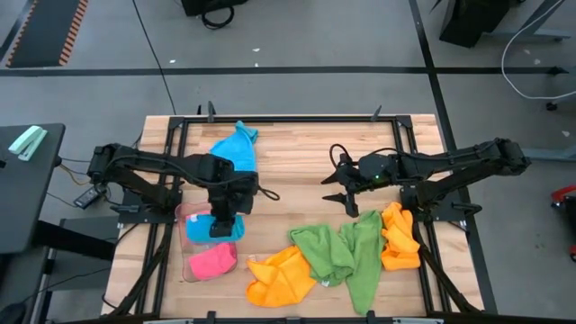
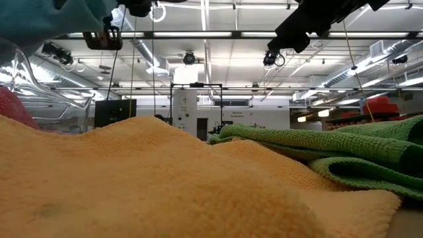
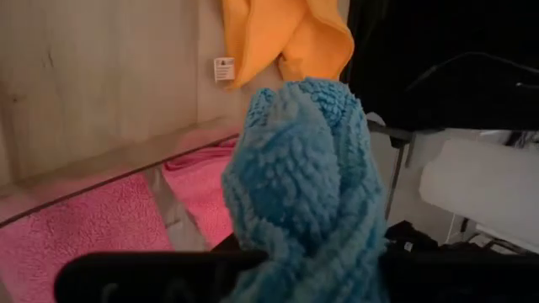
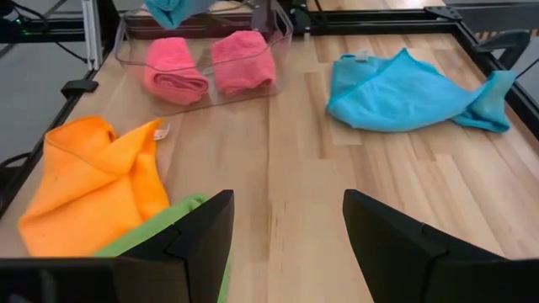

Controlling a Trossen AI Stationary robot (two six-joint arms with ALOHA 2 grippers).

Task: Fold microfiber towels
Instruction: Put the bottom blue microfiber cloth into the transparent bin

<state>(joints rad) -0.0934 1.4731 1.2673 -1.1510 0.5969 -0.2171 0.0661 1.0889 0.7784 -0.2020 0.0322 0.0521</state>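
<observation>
The left end effector (image 1: 222,225) is pressed together on a bunched blue towel (image 3: 307,185), holding it directly above the clear tray (image 1: 186,261), at the tray's far half. The relation the coming move seems to turn on is vertical: the tray lies straight below the held towel, and two rolled pink towels (image 4: 210,66) already lie in the tray, one of them in its near half (image 1: 212,261). In the left wrist view the blue bundle hangs between the fingers with pink cloth and the tray's wall beneath it. Judging from this, lowering and letting go would set it on top of the pink ones. The left arm is plainly the nearer one to the tray. The right end effector (image 1: 346,195) hangs spread and empty over bare tabletop (image 1: 297,202), well to the right of the tray. A flat, unfolded blue towel (image 1: 236,146) lies beyond the tray, towards the tabletop's far edge, its long axis running roughly away from the tray. To the right of the tray, along the near edge, lie a crumpled orange towel (image 1: 281,277), green towels (image 1: 346,254) and another orange towel (image 1: 399,238), nearer the right end effector.
</observation>
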